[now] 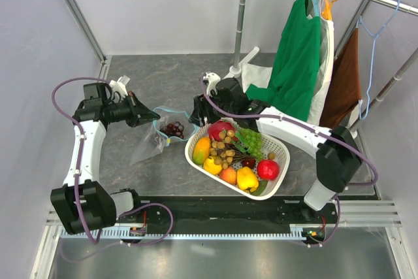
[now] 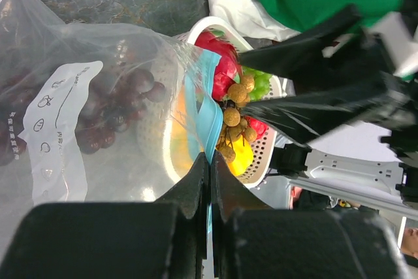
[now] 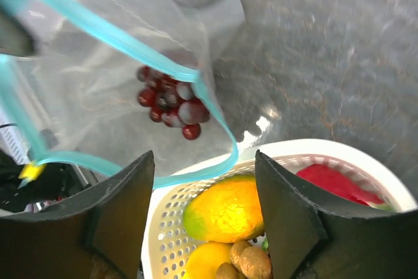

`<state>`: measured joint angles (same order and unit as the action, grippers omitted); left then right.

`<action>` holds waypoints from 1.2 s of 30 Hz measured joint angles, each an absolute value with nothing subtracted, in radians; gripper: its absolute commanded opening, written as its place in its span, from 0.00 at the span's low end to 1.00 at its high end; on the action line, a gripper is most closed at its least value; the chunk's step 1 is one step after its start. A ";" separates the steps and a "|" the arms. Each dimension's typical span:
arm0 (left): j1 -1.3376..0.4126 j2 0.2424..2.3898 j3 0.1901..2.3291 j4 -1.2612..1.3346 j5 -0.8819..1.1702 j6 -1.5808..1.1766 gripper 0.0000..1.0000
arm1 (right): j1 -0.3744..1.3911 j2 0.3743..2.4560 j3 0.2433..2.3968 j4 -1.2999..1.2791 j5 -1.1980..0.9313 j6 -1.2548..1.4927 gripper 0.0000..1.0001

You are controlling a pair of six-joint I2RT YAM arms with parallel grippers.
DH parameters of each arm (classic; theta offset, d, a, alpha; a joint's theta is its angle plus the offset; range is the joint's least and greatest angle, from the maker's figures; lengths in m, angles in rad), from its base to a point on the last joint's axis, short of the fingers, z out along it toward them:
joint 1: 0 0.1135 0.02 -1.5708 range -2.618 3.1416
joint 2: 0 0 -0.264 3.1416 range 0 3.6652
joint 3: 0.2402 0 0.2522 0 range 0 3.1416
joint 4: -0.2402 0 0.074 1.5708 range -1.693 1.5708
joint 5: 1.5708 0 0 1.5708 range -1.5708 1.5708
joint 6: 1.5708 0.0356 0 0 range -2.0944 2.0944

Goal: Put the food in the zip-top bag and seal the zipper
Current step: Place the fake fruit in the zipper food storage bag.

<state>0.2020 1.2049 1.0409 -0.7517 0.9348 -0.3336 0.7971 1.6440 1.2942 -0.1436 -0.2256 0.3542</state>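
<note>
The clear zip-top bag (image 1: 151,143) lies left of the white basket (image 1: 282,156), its mouth open towards the basket. Dark purple grapes (image 1: 173,129) lie inside it; they also show in the right wrist view (image 3: 171,99). My left gripper (image 1: 151,117) is shut on the teal zipper (image 2: 208,119) and holds the mouth's edge up. My right gripper (image 1: 196,119) is open and empty, over the basket's rim by the bag's mouth, above the mango (image 3: 225,210). The basket holds the mango (image 1: 201,150), a brown berry cluster (image 1: 223,148), a peach (image 1: 228,176) and a yellow piece (image 1: 247,178).
The basket also holds green grapes (image 1: 250,138), a red apple (image 1: 268,169) and a red fruit (image 1: 219,127). A clothes rack at the back right carries a green shirt (image 1: 297,63) and a brown cloth (image 1: 343,83). A metal pole (image 1: 240,17) stands behind the right arm.
</note>
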 measured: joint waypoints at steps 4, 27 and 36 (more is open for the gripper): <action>0.209 1.205 1.040 -0.749 0.947 -0.334 0.02 | 0.794 1.729 1.294 -0.151 -0.231 0.394 0.63; 0.228 1.026 1.072 -0.815 0.676 -0.093 0.02 | 0.793 1.809 1.451 -0.036 -0.437 0.591 0.00; 0.227 0.912 1.046 -0.886 0.509 0.149 0.02 | 0.801 1.840 1.518 -0.007 -0.477 0.561 0.00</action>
